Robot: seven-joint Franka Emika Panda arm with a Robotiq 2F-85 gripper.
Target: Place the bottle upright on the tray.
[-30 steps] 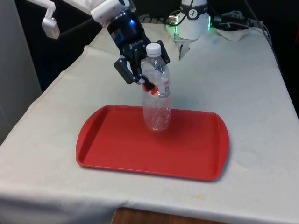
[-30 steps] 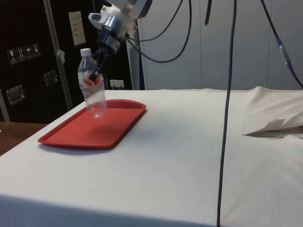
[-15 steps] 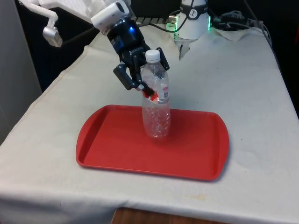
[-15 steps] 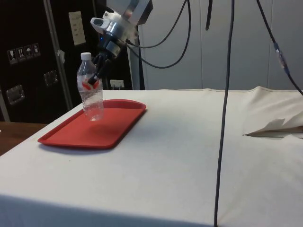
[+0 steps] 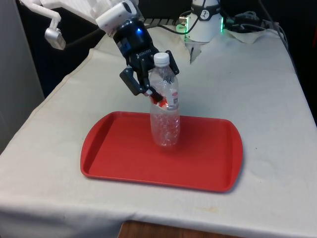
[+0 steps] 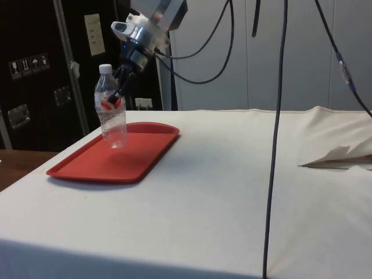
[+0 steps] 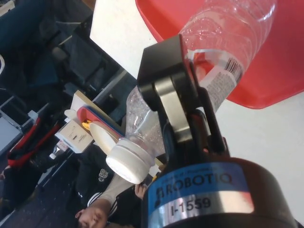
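A clear plastic bottle (image 5: 166,116) with a white cap and a red-and-white label hangs nearly upright just above the red tray (image 5: 114,158), its base over the tray's far middle. My black gripper (image 5: 158,93) is shut on the bottle at the label, just below the neck, reaching in from the front view's left. The side view shows the bottle (image 6: 113,119) just above the tray (image 6: 87,165) with the gripper (image 6: 119,94) at its upper part. In the wrist view one finger (image 7: 164,71) lies across the bottle (image 7: 228,33) above the tray (image 7: 280,61).
The tray lies near the table's front edge (image 5: 148,218) on the white cloth. A black cable (image 6: 273,145) hangs in the side view, with a fold of cloth (image 6: 337,156) at the right. A person (image 7: 95,213) shows beyond the table in the wrist view.
The gripper lowered the bottle slightly toward the tray. It has hardly moved in the last half second.
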